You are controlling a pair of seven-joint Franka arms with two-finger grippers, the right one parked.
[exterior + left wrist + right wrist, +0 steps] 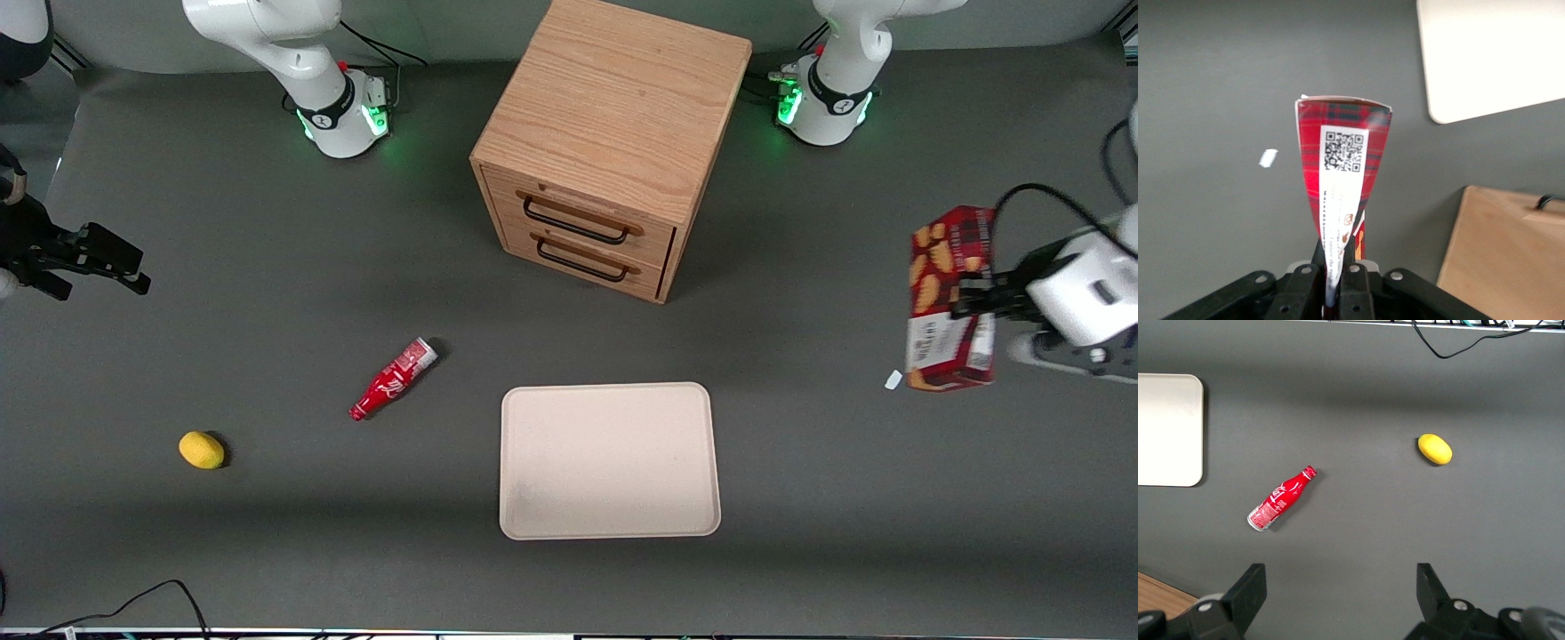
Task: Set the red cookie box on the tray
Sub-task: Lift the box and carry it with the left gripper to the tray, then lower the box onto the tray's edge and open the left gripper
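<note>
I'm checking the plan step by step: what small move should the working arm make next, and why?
Probably carry the red cookie box sideways toward the tray. The gripper is shut on the box and holds it over bare table at the working arm's end, while the tray lies nearer the front camera than the wooden cabinet, with nothing on it.

Robot lab: bench-mounted arms [311,80]

My gripper [971,298] covers the middle of the red cookie box [949,267], and my arm runs off the front view's edge. In the wrist view the tray [1491,53] and the wooden cabinet [1501,253] are cut off by the frame. The white scrap [893,380] beside the box is too small to identify.
</note>
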